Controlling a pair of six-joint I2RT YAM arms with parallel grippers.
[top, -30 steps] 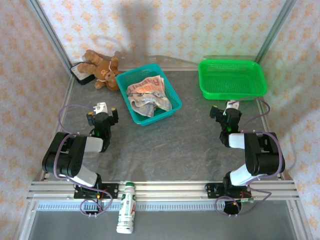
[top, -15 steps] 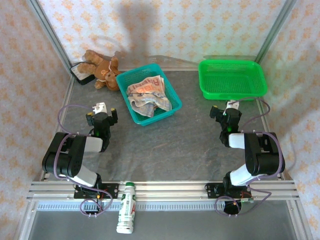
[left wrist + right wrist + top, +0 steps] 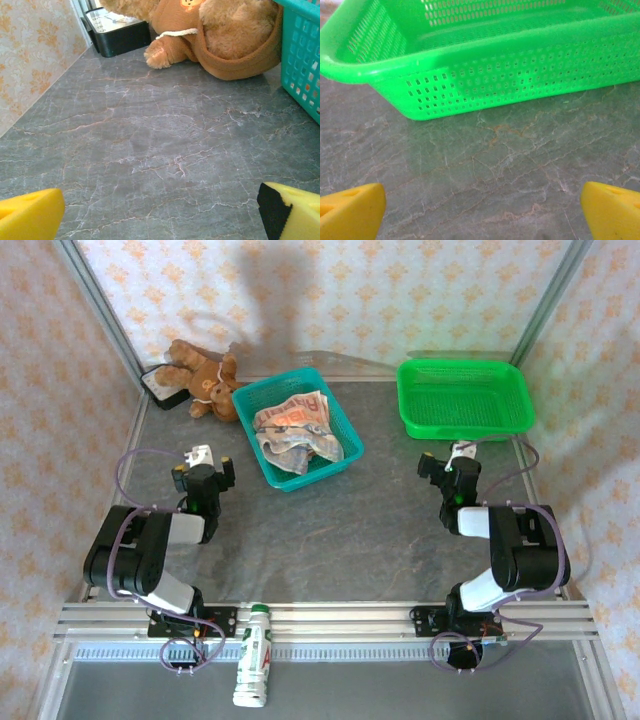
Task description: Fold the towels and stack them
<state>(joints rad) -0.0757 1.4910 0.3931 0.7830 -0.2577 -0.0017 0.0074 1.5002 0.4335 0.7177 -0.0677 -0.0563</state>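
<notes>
The towels (image 3: pixel 293 435) lie crumpled in the teal basket (image 3: pixel 339 411), their lettering partly lost in folds. Left gripper (image 3: pixel 203 468) and right gripper (image 3: pixel 450 462) gape wide, both empty. The teddy bear (image 3: pixel 220 30) is cut off above.

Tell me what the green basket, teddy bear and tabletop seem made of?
Green basket: glossy moulded plastic, going by its slotted walls. Teddy bear: fuzzy plush fabric. Tabletop: smooth grey, pale-veined like marble; real stone or a printed sheet, unclear.
</notes>
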